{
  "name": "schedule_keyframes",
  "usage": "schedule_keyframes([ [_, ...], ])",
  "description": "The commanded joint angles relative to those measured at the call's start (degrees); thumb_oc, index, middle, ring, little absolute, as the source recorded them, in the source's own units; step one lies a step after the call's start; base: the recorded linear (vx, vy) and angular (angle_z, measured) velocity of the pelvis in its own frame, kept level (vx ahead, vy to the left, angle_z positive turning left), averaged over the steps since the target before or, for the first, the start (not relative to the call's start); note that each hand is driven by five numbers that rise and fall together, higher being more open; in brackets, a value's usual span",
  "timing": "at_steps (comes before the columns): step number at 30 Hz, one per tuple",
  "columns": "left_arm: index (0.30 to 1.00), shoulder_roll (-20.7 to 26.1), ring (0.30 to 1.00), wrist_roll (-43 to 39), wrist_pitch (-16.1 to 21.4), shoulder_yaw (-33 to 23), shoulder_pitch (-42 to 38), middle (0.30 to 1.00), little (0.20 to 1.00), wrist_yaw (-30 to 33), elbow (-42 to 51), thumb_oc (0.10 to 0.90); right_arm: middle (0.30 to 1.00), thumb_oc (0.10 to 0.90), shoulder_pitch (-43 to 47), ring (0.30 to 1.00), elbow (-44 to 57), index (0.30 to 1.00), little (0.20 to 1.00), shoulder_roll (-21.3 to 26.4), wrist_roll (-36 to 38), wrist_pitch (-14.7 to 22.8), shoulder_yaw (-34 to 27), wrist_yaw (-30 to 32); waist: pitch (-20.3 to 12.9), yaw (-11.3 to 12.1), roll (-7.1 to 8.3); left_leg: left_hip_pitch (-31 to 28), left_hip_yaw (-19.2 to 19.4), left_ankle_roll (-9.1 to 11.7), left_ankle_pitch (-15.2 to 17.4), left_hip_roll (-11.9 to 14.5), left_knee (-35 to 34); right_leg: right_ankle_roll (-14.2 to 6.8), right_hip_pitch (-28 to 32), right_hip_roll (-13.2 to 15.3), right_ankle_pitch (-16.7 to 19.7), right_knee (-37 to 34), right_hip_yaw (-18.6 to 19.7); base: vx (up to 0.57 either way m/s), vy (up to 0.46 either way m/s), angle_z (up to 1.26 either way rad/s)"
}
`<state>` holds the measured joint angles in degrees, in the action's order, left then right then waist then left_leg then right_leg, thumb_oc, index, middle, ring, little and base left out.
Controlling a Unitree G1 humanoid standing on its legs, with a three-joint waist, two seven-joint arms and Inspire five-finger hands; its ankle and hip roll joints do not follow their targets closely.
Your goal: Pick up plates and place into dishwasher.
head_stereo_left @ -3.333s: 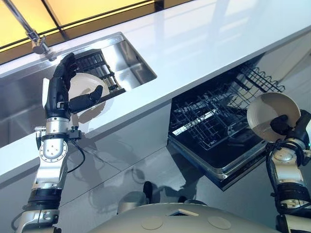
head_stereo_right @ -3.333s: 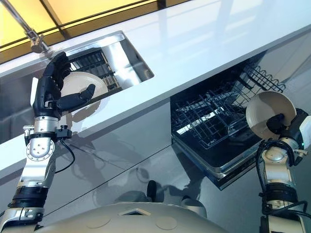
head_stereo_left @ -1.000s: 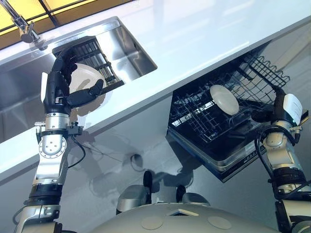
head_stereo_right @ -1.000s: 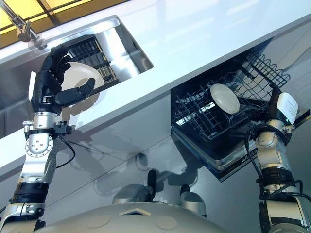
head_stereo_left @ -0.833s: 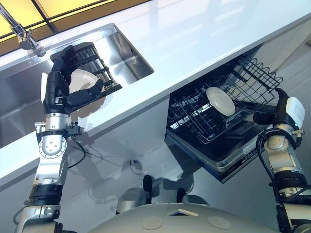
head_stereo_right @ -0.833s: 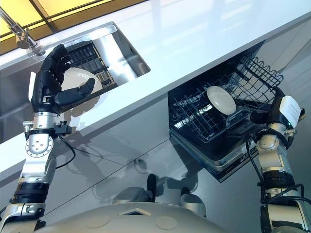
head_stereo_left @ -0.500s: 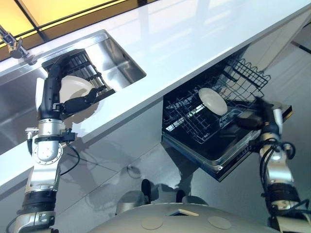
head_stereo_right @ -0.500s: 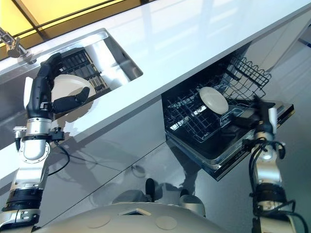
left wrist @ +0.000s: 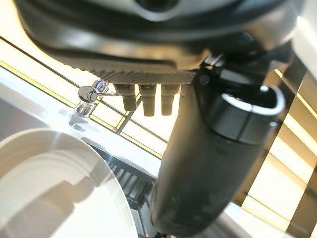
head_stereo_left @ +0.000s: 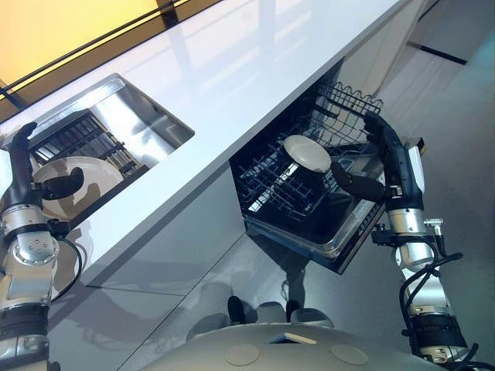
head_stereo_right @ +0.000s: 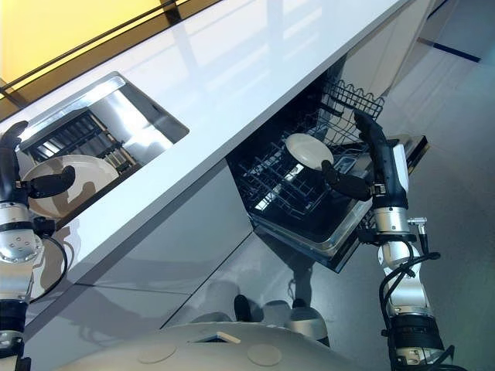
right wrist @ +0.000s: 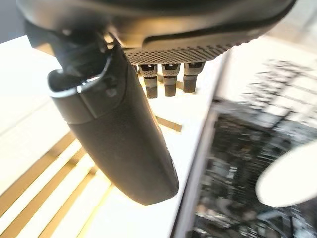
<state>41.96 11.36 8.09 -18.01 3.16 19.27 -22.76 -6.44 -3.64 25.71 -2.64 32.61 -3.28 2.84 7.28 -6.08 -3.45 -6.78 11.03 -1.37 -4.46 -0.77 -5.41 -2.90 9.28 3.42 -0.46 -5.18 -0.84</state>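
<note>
Hands first: your right hand (head_stereo_left: 384,179) is open and empty at 3 o'clock, just beside the white plate (head_stereo_left: 307,153) standing in the dishwasher rack (head_stereo_left: 294,185). Your left hand (head_stereo_left: 35,183), at 9 o'clock, is open beside another plate (head_stereo_right: 68,183) in the sink (head_stereo_left: 151,124). That plate looks hard, smooth, slippery and easy to break, so hold it by the rim.

silver-grey jointed arms, dark hands (head_stereo_left: 387,166), right one with white side cover

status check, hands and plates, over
Left hand open beside plate at the sink. Right hand open, empty, beside the dishwasher rack. One plate in rack. Nothing in the way.
</note>
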Motion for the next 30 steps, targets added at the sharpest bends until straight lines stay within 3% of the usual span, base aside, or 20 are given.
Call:
schedule_keyframes([
  [1, 0.900, 7.3, 0.900, 0.0, 0.8, -2.0, -7.5, 0.900, 0.900, 3.9, -4.3, 0.800, 0.900, 0.800, 4.4, 0.900, 4.3, 0.900, 0.900, 3.3, -0.8, 5.8, 3.1, -3.1, -4.5, 0.7, -2.38, -2.5, -0.8, -1.3, 8.5, -3.6, 0.9, -3.1, -4.9, -1.9, -1.6, 3.5, -2.8, 0.02, 0.056, -0.08],
  [3, 0.900, 7.9, 0.900, 0.1, -0.4, -1.6, -8.7, 0.900, 0.900, 2.9, -4.8, 0.800, 0.900, 0.800, 4.5, 0.900, 4.1, 0.900, 0.900, 3.1, 3.5, 2.8, 4.8, -7.5, -4.4, 0.7, -2.44, -2.5, -0.7, -1.5, 8.4, -3.7, 0.9, -3.1, -5.0, -1.8, -1.7, 3.9, -2.8, 0.01, 0.044, -0.03],
  [6, 0.900, 9.1, 0.900, 0.9, -2.3, -0.2, -9.5, 0.900, 0.900, 0.7, -5.7, 0.800, 0.900, 0.800, 3.6, 0.900, 3.8, 0.900, 0.900, 2.6, 4.8, 1.9, 7.9, -17.0, -4.2, 0.6, -2.51, -2.4, -0.8, -1.7, 8.4, -3.9, 1.1, -3.2, -5.3, -1.7, -1.8, 4.5, -2.9, 0.02, 0.046, -0.02],
  [8, 0.900, 10.4, 0.900, 2.3, -4.2, 1.4, -10.9, 0.900, 0.900, -1.4, -7.0, 0.800, 0.900, 0.800, 3.2, 0.900, 4.7, 0.900, 0.900, 3.2, 8.1, -2.5, 10.2, -23.4, -4.0, 0.5, -2.48, -2.2, -0.8, -1.8, 8.4, -4.0, 1.4, -3.3, -5.5, -1.6, -2.0, 5.0, -2.9, 0.03, 0.047, -0.03],
  [11, 0.900, 13.2, 0.900, 2.3, -6.4, 4.0, -13.0, 0.900, 0.900, -4.6, -10.8, 0.800, 0.900, 0.800, 2.9, 0.900, 3.8, 0.900, 0.900, 4.0, 7.9, -5.0, 13.5, -29.5, -3.8, 0.5, -2.39, -1.8, -0.8, -2.1, 8.6, -4.3, 2.0, -3.6, -5.9, -1.4, -1.9, 5.7, -3.0, 0.04, 0.051, 0.00],
  [13, 0.900, 15.4, 0.900, 3.7, -8.4, 6.0, -14.8, 0.900, 0.900, -6.9, -13.2, 0.800, 0.900, 0.800, 3.0, 0.900, 3.8, 0.900, 0.900, 5.2, 8.1, -8.2, 15.4, -30.8, -3.5, 0.5, -2.40, -1.5, -0.8, -2.3, 8.8, -4.5, 2.6, -3.8, -6.2, -1.2, -1.9, 6.2, -3.1, 0.04, 0.060, 0.00],
  [17, 0.900, 20.5, 0.900, 3.4, -11.7, 8.9, -16.8, 0.900, 0.900, -12.9, -18.1, 0.800, 0.900, 0.800, 2.8, 0.900, 3.0, 0.900, 0.900, 7.0, 8.1, -10.9, 18.3, -31.1, -2.4, 0.8, -2.42, -1.0, -0.6, -2.8, 9.1, -4.9, 3.6, -4.2, -6.9, -0.8, -1.7, 7.5, -3.5, 0.02, 0.059, -0.08],
  [30, 0.900, 24.9, 0.900, 0.9, -14.0, 11.4, -19.4, 0.900, 0.900, -24.0, -23.9, 0.800, 0.900, 0.800, 2.3, 0.900, 3.1, 0.900, 0.900, 9.4, 6.4, -10.9, 21.8, -28.1, -0.1, 1.3, -2.46, -0.1, -1.1, -3.7, 9.3, -5.8, 3.7, -5.9, -10.5, 0.6, -0.8, 11.7, -5.0, 0.01, 0.070, -0.03],
])
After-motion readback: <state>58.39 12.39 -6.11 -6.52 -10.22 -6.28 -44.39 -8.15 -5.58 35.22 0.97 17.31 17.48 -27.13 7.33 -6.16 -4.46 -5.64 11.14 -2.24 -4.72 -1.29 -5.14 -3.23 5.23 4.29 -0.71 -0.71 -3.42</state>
